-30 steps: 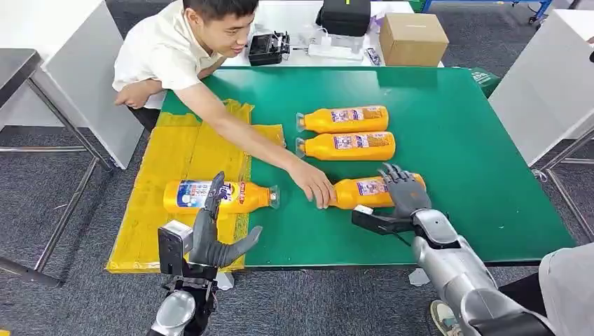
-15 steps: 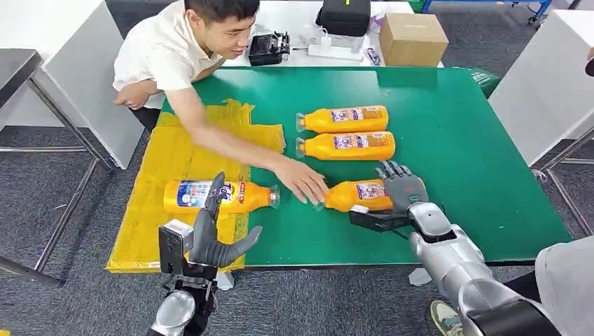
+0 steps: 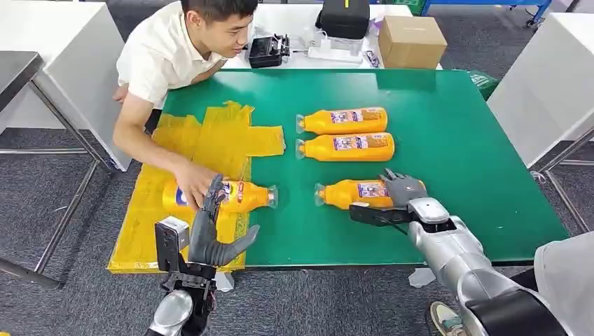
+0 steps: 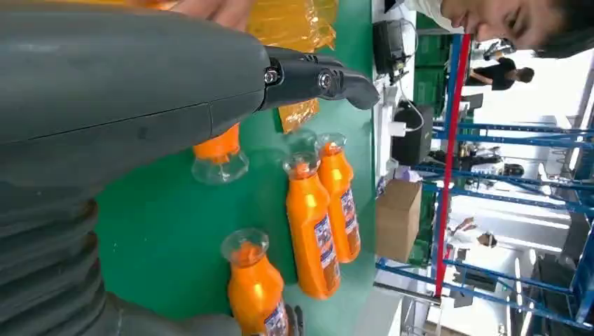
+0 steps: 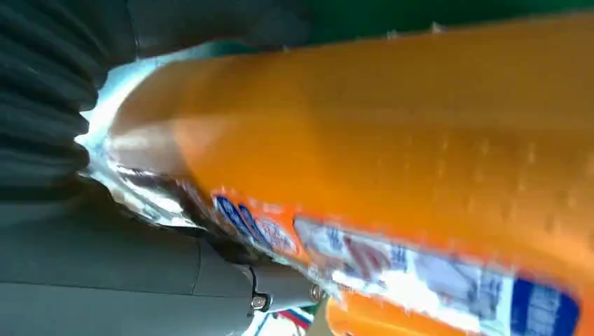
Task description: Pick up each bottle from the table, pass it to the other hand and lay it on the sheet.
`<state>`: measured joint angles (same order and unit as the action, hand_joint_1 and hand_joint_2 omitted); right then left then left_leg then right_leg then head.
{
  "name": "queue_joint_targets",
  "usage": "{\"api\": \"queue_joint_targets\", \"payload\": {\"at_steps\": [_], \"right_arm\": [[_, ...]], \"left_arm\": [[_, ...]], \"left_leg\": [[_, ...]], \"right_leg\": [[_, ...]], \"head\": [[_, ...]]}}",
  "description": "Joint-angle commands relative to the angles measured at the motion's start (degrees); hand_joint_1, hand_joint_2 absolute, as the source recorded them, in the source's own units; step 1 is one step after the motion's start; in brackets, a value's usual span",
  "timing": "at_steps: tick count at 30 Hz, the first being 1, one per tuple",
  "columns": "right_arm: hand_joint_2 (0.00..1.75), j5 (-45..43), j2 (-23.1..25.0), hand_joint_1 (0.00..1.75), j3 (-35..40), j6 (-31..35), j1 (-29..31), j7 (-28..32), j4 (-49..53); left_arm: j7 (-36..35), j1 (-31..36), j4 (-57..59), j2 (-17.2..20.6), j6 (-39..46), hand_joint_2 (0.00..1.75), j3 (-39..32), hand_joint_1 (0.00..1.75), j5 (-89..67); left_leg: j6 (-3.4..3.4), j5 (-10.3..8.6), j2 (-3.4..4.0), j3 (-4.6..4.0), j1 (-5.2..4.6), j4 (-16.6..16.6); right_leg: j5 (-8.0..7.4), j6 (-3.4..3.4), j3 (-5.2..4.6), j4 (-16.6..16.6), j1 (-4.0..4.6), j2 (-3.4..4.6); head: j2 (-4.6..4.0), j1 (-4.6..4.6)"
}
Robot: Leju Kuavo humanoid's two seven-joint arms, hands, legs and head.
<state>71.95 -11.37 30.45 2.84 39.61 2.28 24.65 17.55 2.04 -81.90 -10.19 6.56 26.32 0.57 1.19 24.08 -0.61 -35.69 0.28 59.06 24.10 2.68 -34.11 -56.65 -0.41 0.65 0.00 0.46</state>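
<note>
Right robot hand point(image 3: 402, 194) wrapped round base of nearest bottle point(image 3: 354, 193) (lying flat on worktop point(image 3: 476, 161)); left robot hand point(image 3: 210, 234) released.

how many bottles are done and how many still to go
One bottle already lies on the yellow sheet, with a person's hand on it. The right hand is wrapped around the near bottle, which lies on the green table. Two far bottles wait untouched. The left hand holds nothing.
</note>
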Motion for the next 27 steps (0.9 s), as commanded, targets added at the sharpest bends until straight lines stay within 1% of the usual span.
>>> {"api": "queue_joint_targets", "payload": {"at_steps": [1,3,4,5,6,8,9,12,14,15,16,19,21,22,23,25,27], "right_arm": [[1.75,-2.9,-5.3,1.75,-3.7,0.9,-6.4,2.5,-5.4],[1.75,-2.9,-5.1,1.75,-3.7,0.8,-6.3,2.4,-5.4],[1.75,-2.9,-5.1,1.75,-3.7,0.8,-6.3,2.4,-5.4],[1.75,-6.6,-6.2,1.75,-6.6,4.7,-8.3,6.7,-2.9],[1.75,-7.2,-7.9,1.75,-7.0,5.5,-9.6,8.2,-2.5],[1.75,-8.1,-8.6,1.75,-7.6,6.4,-10.7,10.3,-1.1],[1.75,-9.8,-8.3,1.75,-8.9,7.3,-11.6,12.2,-0.1],[1.75,-15.5,-6.2,1.75,-13.0,9.1,-14.8,18.1,2.9],[1.75,-21.6,-3.8,1.75,-17.0,7.5,-17.2,23.0,5.7],[1.75,-26.6,-1.9,1.75,-20.0,5.5,-18.7,26.2,8.1],[1.75,-28.3,-0.4,1.75,-20.5,4.4,-20.0,26.8,10.9],[1.75,-28.6,-0.1,1.75,-20.0,3.8,-20.7,25.4,13.0],[1.75,-32.6,1.2,1.75,-21.3,1.6,-20.9,28.6,14.9],[1.75,-34.8,2.8,1.75,-21.3,0.1,-21.0,30.7,17.1],[1.75,-35.6,4.1,1.75,-20.7,-0.4,-21.0,31.2,18.7],[1.75,-39.7,6.6,1.75,-18.9,-3.3,-21.4,33.0,23.7],[1.75,-42.8,9.0,1.75,-16.7,-4.7,-22.0,32.9,27.9]], "left_arm": [[0.9,1.0,1.8,2.4,-0.1,1.75,-1.2,0.00,0.7],[0.9,0.9,1.8,2.4,-0.1,1.75,-1.2,0.00,0.7],[0.9,0.9,1.8,2.4,-0.1,1.75,-1.2,0.00,0.7],[0.8,0.5,1.7,2.6,-0.1,1.75,-1.2,0.00,0.7],[0.9,0.2,1.8,3.0,-0.1,1.75,-1.4,0.00,0.7],[0.8,0.3,1.9,2.7,-0.2,1.75,-1.7,0.00,1.2],[0.7,0.6,2.2,2.6,-0.3,1.75,-1.8,0.00,1.4],[0.7,1.3,2.9,2.0,-0.2,1.75,-1.5,0.00,1.4],[0.9,1.3,3.0,1.4,0.4,1.75,-1.4,0.00,1.5],[0.0,1.0,3.3,0.8,0.5,1.75,-1.7,0.00,2.6],[-1.1,0.6,4.0,0.5,0.1,1.75,-1.2,0.00,3.9],[-0.8,0.5,4.4,0.5,0.3,1.75,-0.7,0.00,4.3],[-3.3,0.0,5.0,0.6,-2.8,1.75,-0.6,0.00,9.8],[-5.2,-0.4,6.1,0.4,-4.9,1.75,-0.3,0.00,14.4],[-6.0,-0.7,6.9,0.7,-5.8,1.75,0.4,0.00,16.6],[-6.8,-0.5,8.4,2.2,-8.7,1.75,3.1,0.00,22.7],[-5.8,-0.5,8.9,3.7,-9.9,1.75,5.5,0.00,23.8]], "left_leg": [[0.01,-0.15,-0.54,0.04,0.06,-0.1],[0.05,-0.20,-0.75,0.07,0.03,-0.2],[0.06,-0.11,-0.69,0.09,0.05,-0.1],[0.07,-0.12,-0.76,0.08,0.05,-0.1],[0.06,-0.18,-0.93,0.09,0.03,-0.2],[0.08,-0.13,-0.90,0.10,0.05,-0.1],[0.07,-0.17,-1.00,0.10,0.03,-0.2],[0.09,-0.09,-0.94,0.14,0.08,-0.2],[0.10,-0.07,-0.82,0.15,0.07,-0.2],[0.15,0.01,-0.79,0.11,0.09,-0.1],[0.16,0.05,-0.69,0.13,0.11,-0.1],[0.16,0.05,-0.58,0.19,0.10,-0.2],[0.13,0.16,-0.30,0.17,0.09,-0.1],[0.05,0.15,-0.13,0.23,0.06,-0.2],[0.05,0.21,0.20,0.32,0.09,-0.1],[0.02,0.20,0.31,0.36,0.09,-0.2],[0.02,0.24,0.37,0.26,0.20,-0.1]], "right_leg": [[0.01,-0.04,0.26,0.2,0.07,-0.53],[-0.02,-0.02,0.38,0.3,0.04,-0.71],[-0.03,0.08,0.41,0.2,0.06,-0.59],[-0.01,0.14,0.43,0.2,0.05,-0.63],[-0.01,0.13,0.52,0.3,0.04,-0.85],[0.02,0.17,0.53,0.3,0.06,-0.81],[0.02,0.15,0.59,0.4,0.04,-0.97],[0.03,0.19,0.73,0.5,0.10,-0.91],[0.00,0.19,0.72,0.5,0.08,-0.80],[0.02,0.21,0.70,0.5,0.10,-0.74],[0.01,0.21,0.71,0.5,0.12,-0.64],[-0.01,0.17,0.75,0.6,0.12,-0.60],[-0.07,0.19,1.17,0.5,0.11,-0.37],[-0.12,0.13,1.15,0.5,0.09,-0.18],[-0.19,0.07,1.14,0.5,0.12,0.13],[-0.24,0.02,1.08,0.5,0.15,0.23],[-0.23,0.00,0.99,0.4,0.23,0.33]], "head": [[0.00,0.02],[0.00,0.00],[0.00,-0.02],[0.00,0.00],[0.00,0.00],[0.00,0.00],[0.00,0.00],[0.00,0.00],[0.00,0.00],[0.00,0.02],[0.00,-0.02],[0.00,0.07],[0.00,0.00],[0.00,0.00],[0.00,-0.02],[0.00,0.02],[0.00,0.00]]}}
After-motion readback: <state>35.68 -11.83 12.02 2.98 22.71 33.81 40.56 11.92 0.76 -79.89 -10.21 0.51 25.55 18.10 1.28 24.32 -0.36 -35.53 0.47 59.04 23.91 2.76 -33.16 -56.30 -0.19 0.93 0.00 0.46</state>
